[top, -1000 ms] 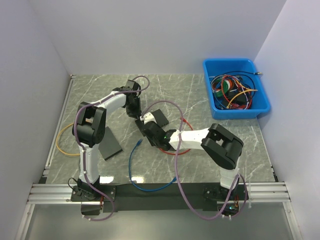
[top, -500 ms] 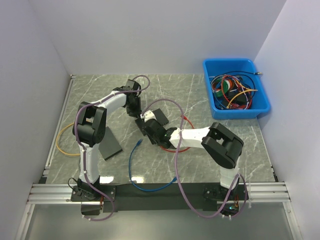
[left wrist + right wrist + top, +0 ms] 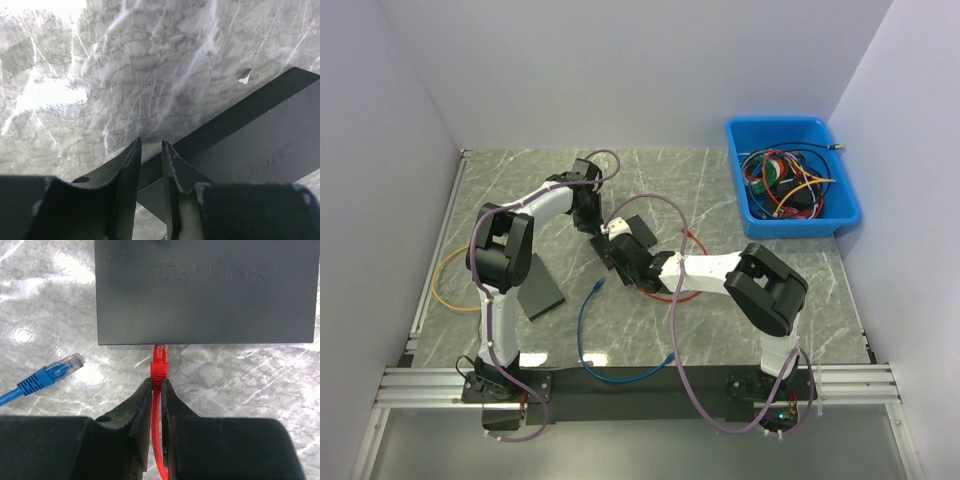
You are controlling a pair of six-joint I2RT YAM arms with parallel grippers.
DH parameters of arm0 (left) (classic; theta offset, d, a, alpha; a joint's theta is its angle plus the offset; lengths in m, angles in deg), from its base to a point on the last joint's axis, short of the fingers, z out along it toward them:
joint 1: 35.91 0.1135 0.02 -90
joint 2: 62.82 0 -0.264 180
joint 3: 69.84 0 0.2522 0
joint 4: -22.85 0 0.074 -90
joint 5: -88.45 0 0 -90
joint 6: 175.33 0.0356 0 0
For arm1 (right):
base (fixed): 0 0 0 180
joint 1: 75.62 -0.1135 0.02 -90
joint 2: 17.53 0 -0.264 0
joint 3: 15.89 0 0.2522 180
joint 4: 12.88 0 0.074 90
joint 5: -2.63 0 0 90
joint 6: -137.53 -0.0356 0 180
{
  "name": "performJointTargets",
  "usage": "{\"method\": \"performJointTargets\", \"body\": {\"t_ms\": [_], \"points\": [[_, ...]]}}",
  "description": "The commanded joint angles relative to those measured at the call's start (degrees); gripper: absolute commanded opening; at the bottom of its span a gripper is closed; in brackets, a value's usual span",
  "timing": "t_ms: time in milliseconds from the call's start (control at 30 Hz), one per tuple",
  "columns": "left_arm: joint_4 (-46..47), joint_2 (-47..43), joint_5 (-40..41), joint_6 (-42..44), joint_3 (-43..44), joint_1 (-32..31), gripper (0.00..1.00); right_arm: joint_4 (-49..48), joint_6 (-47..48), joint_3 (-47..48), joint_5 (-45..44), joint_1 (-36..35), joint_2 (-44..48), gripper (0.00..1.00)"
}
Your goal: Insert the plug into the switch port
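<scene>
The black switch point(image 3: 205, 290) lies flat on the marble table; it also shows in the top view point(image 3: 638, 232). My right gripper point(image 3: 156, 385) is shut on the red plug point(image 3: 159, 364), holding it by its boot. The plug points straight at the switch's near face, and its tip meets that edge. The red cable point(image 3: 159, 450) runs back between my fingers. My left gripper point(image 3: 151, 145) is slightly open with nothing in it, right over the switch's far corner point(image 3: 260, 145). In the top view it point(image 3: 588, 215) sits on the switch's left side.
A blue plug point(image 3: 55, 371) on a blue cable point(image 3: 595, 340) lies left of the red plug. A flat black plate point(image 3: 540, 290) and a yellow cable loop point(image 3: 445, 285) lie at the left. A blue bin point(image 3: 840, 190) of cables stands at the back right.
My right gripper has hardly moved; it was already at the switch. The left arm has not moved.
</scene>
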Motion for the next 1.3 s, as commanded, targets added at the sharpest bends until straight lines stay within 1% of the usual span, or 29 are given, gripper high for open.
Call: {"method": "performJointTargets", "body": {"t_ms": [0,167,467,700,900,1000,1133,1267], "points": [[-6.8,1.9,-4.9,0.7,0.2,-2.7,0.3,-11.8,0.7,5.4,-2.5,1.9,3.9,0.0],[-7.0,2.2,-4.9,0.7,0.4,-2.8,0.29,-12.0,0.5,6.6,-1.7,2.1,4.6,0.0],[-7.4,2.5,-3.5,1.3,0.3,-3.8,0.29,-12.7,0.1,9.4,-0.8,2.5,1.3,0.0],[-7.6,2.7,-3.2,1.5,0.2,-4.5,0.29,-11.5,-0.6,13.7,0.0,3.8,-2.3,0.0],[-7.5,2.7,-4.4,1.5,0.0,-4.9,0.29,-10.7,-3.9,15.0,0.3,6.0,-5.5,0.0],[-7.6,2.8,-3.1,1.5,0.0,-5.0,0.29,-9.5,-6.4,16.0,-1.7,6.7,-6.8,0.0],[-7.7,3.0,-3.2,1.5,0.0,-5.2,0.29,-7.2,-9.1,17.7,-3.5,8.0,-8.2,0.0],[-7.7,3.1,-3.1,1.6,0.0,-5.4,0.29,-6.7,-8.9,19.3,-2.3,8.6,-9.2,0.0]]}}
